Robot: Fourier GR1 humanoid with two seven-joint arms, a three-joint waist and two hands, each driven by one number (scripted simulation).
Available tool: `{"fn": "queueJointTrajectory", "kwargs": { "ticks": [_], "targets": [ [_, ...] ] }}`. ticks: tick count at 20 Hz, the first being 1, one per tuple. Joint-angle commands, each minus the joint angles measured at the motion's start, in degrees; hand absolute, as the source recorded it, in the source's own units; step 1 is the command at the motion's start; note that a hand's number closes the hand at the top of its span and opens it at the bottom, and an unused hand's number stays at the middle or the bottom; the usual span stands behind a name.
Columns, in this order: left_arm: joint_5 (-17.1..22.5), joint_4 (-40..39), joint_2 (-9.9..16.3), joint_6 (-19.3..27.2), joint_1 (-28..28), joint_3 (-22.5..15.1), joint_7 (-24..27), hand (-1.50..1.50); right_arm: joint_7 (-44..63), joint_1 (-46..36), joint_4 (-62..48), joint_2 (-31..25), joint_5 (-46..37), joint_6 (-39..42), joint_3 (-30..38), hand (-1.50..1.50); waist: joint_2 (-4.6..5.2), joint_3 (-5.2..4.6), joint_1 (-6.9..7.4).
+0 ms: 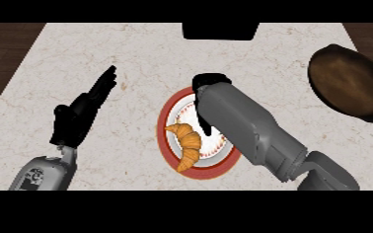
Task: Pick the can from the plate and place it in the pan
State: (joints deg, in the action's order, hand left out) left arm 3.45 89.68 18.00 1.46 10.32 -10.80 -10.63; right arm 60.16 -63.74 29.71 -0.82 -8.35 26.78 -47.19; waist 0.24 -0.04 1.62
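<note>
A round plate (167,128) with a red rim and a white middle lies at the counter's centre. My right forearm reaches across it, and my right hand (211,80) hangs over the plate's far edge, mostly hidden behind the wrist. No can shows anywhere; whatever lies under the hand and forearm is covered. The dark brown pan (342,81) sits at the right edge of the counter, well apart from the hand. My left hand (80,111) rests open at the left with its fingers pointing up.
A golden croissant (188,145) lies on the near left part of the plate. A black box-like object (220,30) stands at the counter's far edge. Dark wooden floor shows past the counter's left and right corners.
</note>
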Motion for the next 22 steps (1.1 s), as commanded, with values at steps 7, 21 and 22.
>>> {"fn": "queueJointTrajectory", "kwargs": {
  "ticks": [7,21,22],
  "targets": [
    [1.4,1.9,0.7,-3.3,-2.3,2.7,-0.1,0.0,0.5,1.8,-0.8,0.8,1.4,4.4,-2.4,1.5,0.1,0.02,0.55],
    [-0.7,-1.1,-0.2,-2.8,-3.6,5.5,1.3,0.0,-10.5,7.9,18.8,-4.9,-7.7,-9.5,-6.8,1.5,-1.42,0.09,-4.39],
    [-0.4,-1.0,-0.3,-2.5,-3.7,5.6,-0.1,0.0,-13.5,7.8,21.9,-6.1,-8.7,-12.1,-7.1,1.5,-2.2,0.2,-5.97]
  ]
}}
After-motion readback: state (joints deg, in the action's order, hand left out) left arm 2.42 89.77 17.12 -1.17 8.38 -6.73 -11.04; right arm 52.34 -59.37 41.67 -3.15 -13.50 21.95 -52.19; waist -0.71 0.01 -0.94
